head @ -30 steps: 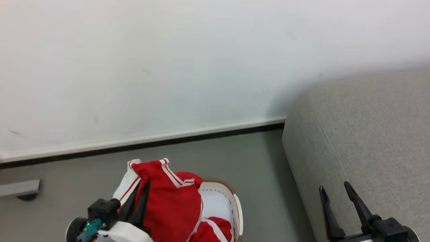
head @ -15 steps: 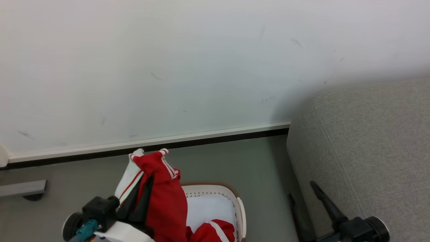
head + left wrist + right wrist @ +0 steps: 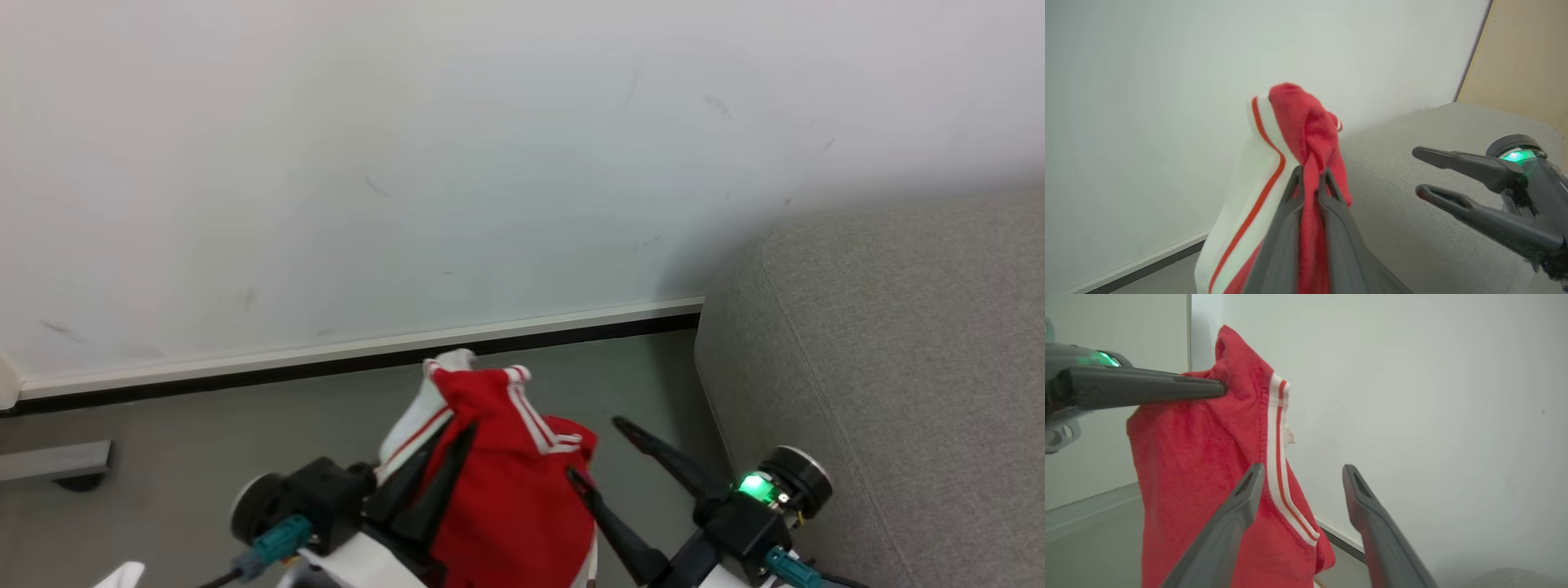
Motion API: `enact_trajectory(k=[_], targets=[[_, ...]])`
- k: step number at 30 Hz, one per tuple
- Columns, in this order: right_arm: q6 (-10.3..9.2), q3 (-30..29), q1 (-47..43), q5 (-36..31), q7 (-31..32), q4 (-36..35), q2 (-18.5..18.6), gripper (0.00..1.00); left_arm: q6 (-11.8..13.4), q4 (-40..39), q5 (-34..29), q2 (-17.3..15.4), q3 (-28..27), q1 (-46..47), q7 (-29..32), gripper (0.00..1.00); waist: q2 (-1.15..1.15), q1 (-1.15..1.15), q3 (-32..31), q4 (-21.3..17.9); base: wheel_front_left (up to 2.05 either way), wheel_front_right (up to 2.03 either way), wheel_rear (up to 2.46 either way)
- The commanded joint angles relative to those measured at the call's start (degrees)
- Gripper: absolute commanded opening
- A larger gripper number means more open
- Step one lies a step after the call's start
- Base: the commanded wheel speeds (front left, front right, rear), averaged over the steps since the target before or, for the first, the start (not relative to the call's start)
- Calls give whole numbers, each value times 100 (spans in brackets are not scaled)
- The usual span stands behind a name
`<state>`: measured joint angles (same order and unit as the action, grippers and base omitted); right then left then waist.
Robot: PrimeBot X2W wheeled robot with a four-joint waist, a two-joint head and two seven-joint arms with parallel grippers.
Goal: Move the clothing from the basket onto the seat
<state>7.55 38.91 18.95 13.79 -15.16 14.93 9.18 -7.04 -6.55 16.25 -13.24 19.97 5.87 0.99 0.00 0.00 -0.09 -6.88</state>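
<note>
Dark tapered fingers [image 3: 1372,522], green wrist light [image 3: 755,487], teal connectors [image 3: 279,540].

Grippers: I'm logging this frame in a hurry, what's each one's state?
Left gripper: shut on the clothing.
Right gripper: open, holding nothing.

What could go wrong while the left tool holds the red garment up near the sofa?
1. The left tool pinches only a narrow fold of the garment; it might slip and drop on the floor, short of the sofa.
2. The open right tool is close to the hanging garment; a finger could snag it.
</note>
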Motion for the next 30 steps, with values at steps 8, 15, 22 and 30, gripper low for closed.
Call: enact_trajectory(k=[8, 15, 22, 30], targets=[[-13, 989, 705, 712, 0, 289, 390, 100, -41, -300, 386, -316, 815, 343, 185, 0, 0, 0, -24, 29, 0, 0, 0], [-12, 1992, 1018, 1583, 0, 575, 618, 100, -36, -447, 841, -661, 1533, 578, 167, 0, 0, 0, -56, 96, 0, 0, 0], [-13, 2717, 1511, 2400, 0, 776, 840, 100, -37, -401, 1211, -960, 1891, 715, 149, 0, 0, 0, -79, 144, 0, 0, 0], [-12, 2974, 1654, 2715, 0, 670, 847, 45, -37, -390, 1434, -1077, 2083, 803, 113, 0, 0, 0, -65, 164, 0, 0, 0]])
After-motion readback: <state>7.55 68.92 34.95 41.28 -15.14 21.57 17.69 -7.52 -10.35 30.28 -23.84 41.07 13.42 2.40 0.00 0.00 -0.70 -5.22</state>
